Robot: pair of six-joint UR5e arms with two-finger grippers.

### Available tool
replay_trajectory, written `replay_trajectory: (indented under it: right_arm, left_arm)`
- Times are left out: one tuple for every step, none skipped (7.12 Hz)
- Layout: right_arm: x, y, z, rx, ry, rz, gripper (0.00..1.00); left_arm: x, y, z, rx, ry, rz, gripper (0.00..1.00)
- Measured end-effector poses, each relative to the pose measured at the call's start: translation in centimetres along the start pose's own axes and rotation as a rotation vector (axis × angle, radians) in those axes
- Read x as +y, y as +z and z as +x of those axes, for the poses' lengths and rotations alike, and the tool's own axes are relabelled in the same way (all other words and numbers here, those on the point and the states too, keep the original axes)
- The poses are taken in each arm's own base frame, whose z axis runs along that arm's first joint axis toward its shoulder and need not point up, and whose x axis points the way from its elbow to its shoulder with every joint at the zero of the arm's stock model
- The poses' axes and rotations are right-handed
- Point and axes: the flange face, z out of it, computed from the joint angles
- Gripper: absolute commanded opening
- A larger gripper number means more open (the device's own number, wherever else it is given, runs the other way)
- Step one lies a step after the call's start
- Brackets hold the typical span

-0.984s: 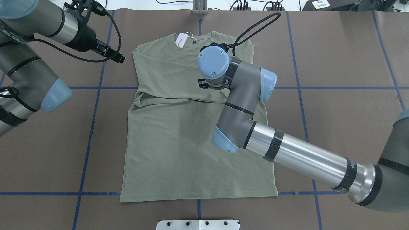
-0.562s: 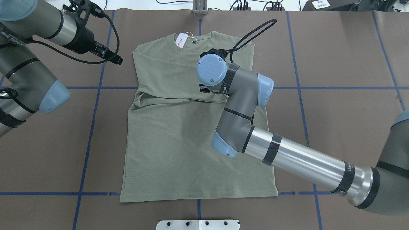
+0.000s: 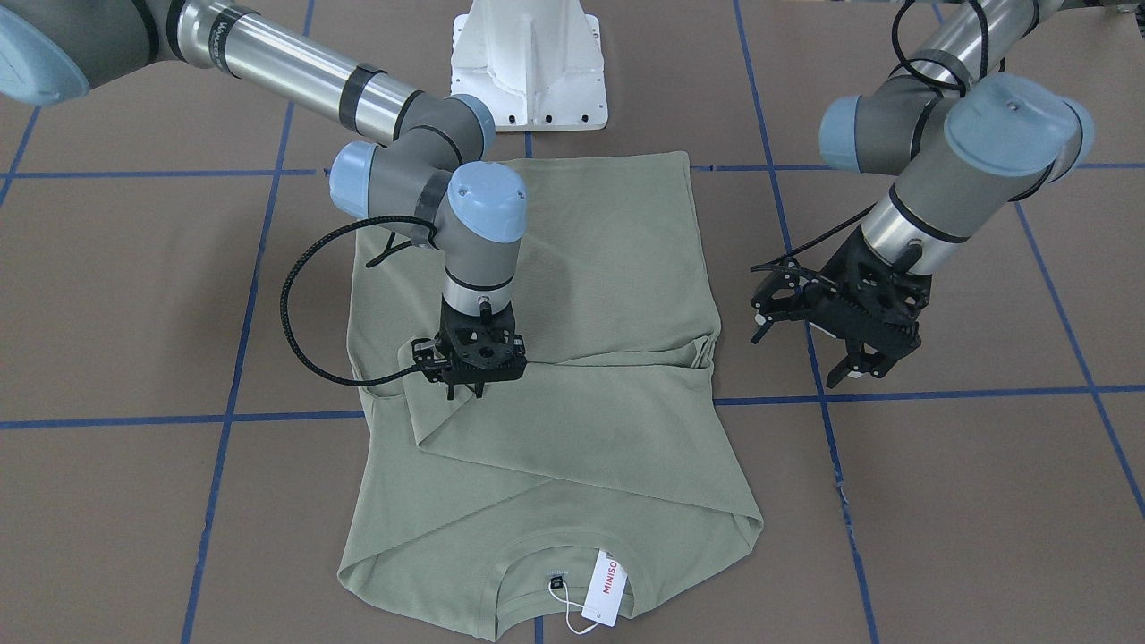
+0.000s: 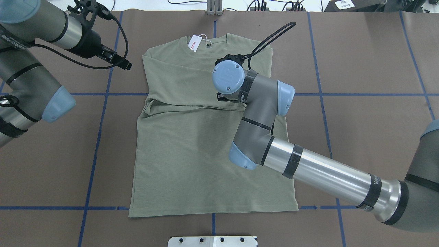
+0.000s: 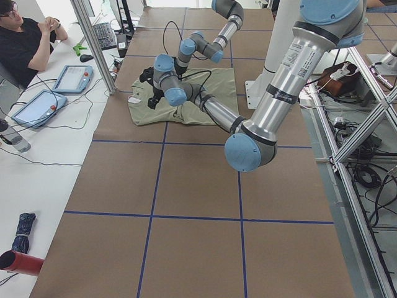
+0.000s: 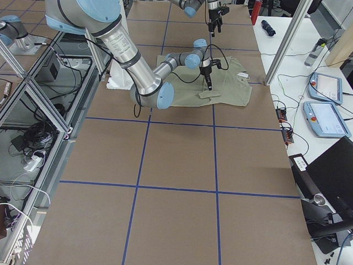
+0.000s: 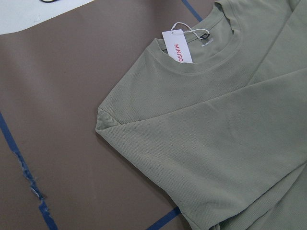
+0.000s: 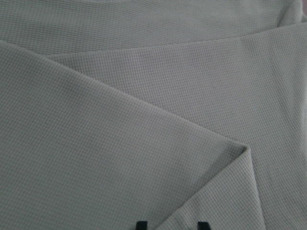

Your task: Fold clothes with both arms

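Both sleeves [image 4: 178, 104] lie folded across the shirt [image 4: 192, 154], flat on the counter [image 4: 360, 68] beneath the right gripper [image 3: 467, 389], jaws apart, empty; left gripper [image 4: 124, 63], likewise spread, hangs beside its shoulder; body folds remain

Right tool [image 3: 467, 388] tilted, jaws parted, left tool [image 4: 126, 64] tilted, jaws parted

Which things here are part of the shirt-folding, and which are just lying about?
For the job: green shirt, left gripper, right gripper.
Lying about, on the side bench: tablets, red tube, dark bundle.
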Motion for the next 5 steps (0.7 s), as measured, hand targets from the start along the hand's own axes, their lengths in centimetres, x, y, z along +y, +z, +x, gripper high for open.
replay_trajectory:
  right_arm:
    - [0.0,0.0,0.0,0.0,0.0,0.0,0.0]
    - [-0.2,-0.2,0.1,-0.002,0.001,0.003,0.0]
    - [-0.6,-0.5,0.4,-0.005,0.005,0.009,0.0]
    - [-1.5,-0.7,1.5,-0.004,0.009,0.015,0.0]
    - [-2.3,-0.7,3.6,0.003,-0.004,0.022,0.0]
  left_arm:
    - [0.0,0.0,0.0,0.0,0.0,0.0,1.0]
    - [0.0,0.0,0.0,0.001,0.0,0.0,1.0]
    - [0.0,0.0,0.1,0.001,0.001,0.0,1.0]
    - [0.0,0.0,0.1,0.002,0.001,0.001,1.0]
    - [-0.1,-0.1,0.2,0.003,-0.003,0.003,1.0]
